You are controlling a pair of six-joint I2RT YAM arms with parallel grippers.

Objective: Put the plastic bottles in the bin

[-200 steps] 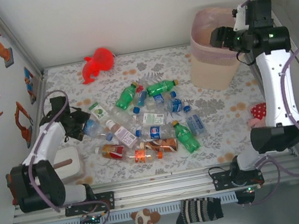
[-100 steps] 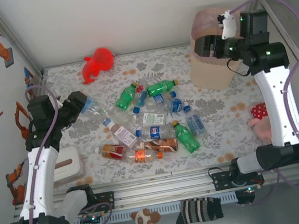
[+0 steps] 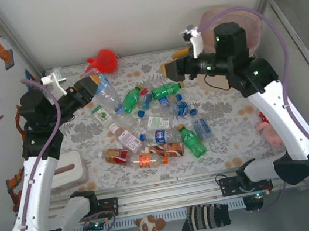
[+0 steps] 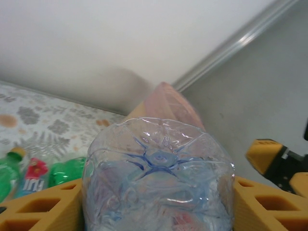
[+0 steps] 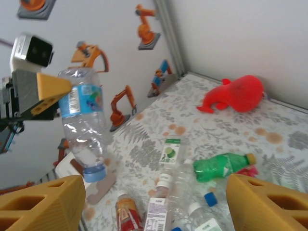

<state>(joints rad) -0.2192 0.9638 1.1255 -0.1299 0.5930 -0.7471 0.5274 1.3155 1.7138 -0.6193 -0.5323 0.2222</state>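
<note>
My left gripper (image 3: 91, 85) is shut on a clear plastic bottle (image 3: 99, 82) with a blue label, held in the air over the table's far left. In the left wrist view the bottle's base (image 4: 159, 173) fills the space between my yellow fingers (image 4: 41, 207). Beyond it stands the bin (image 4: 166, 98), and its pink rim (image 3: 253, 26) shows behind the right arm. My right gripper (image 3: 174, 68) hangs open and holds nothing, left of the bin and above the pile of bottles (image 3: 155, 121). The right wrist view takes in the held bottle (image 5: 84, 120) and a green one (image 5: 221, 166) lying flat.
A red plush toy (image 3: 102, 60) lies at the far wall. The flat white box (image 3: 68, 168) with a brown slot sits at the near left. Another soft toy (image 3: 267, 120) lies at the right edge. Walls close in on the left, back and right.
My left arm has lifted the bottle up off the table and carried it toward the far wall. The right arm has swung from over the bin leftward, out above the bottle pile.
</note>
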